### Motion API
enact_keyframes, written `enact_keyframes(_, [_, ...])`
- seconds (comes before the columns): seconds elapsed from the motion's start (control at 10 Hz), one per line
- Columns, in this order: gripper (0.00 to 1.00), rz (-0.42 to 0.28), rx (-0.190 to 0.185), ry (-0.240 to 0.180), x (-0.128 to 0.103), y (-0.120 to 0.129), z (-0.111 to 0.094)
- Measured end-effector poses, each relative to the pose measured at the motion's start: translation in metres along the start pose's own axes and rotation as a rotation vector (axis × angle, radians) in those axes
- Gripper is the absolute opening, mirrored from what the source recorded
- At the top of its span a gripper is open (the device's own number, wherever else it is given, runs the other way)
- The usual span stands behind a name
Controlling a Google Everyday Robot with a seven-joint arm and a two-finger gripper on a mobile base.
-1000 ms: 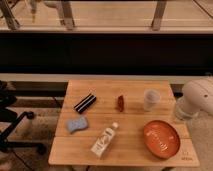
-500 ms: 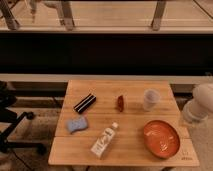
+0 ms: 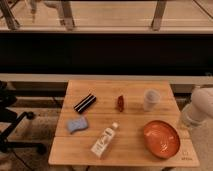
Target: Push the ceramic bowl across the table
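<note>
Your gripper (image 3: 189, 120) sits at the right edge of the view, at the low end of the pale, rounded arm (image 3: 202, 102). It is just off the right side of the table (image 3: 127, 90). From this view you cannot tell whether it is spread or pressed together, and nothing can be seen held in it.

Nearest to it is the ceramic bowl (image 3: 161, 139), which stands upright on the table's front right part. The glossy orange-red bowl is a little apart from the gripper and not touching it. Just beyond the bowl, at the front right corner, you see a small dark logo (image 3: 186, 157).

Behind the bowl, toward the far right of the top, stands a translucent whitish cup (image 3: 151, 99). Beside the cup, toward the middle, lies a small dark red object (image 3: 120, 103), too blurred to name.

Further across, a white bottle (image 3: 104, 141) lies on its side near the front edge. A blue sponge (image 3: 77, 124) lies toward the left side. A black bar with pale stripes (image 3: 85, 103) lies at a slant behind the sponge.

Off the table on the left stands a dark office chair (image 3: 11, 116).
</note>
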Motion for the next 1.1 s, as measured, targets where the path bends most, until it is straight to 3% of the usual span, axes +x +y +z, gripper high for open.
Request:
enact_keyframes(0.2, [0.11,0.004,-0.009,0.000,0.003,0.001,0.002])
enact_keyframes(0.5, [0.27,0.025,-0.013,-0.013,0.009,0.007,0.015])
enact_keyframes(1.0, [0.25,0.039,-0.020,-0.022,0.013,0.008,0.021])
enact_keyframes(1.1, [0.20,0.043,-0.022,-0.024,0.012,0.008,0.022])
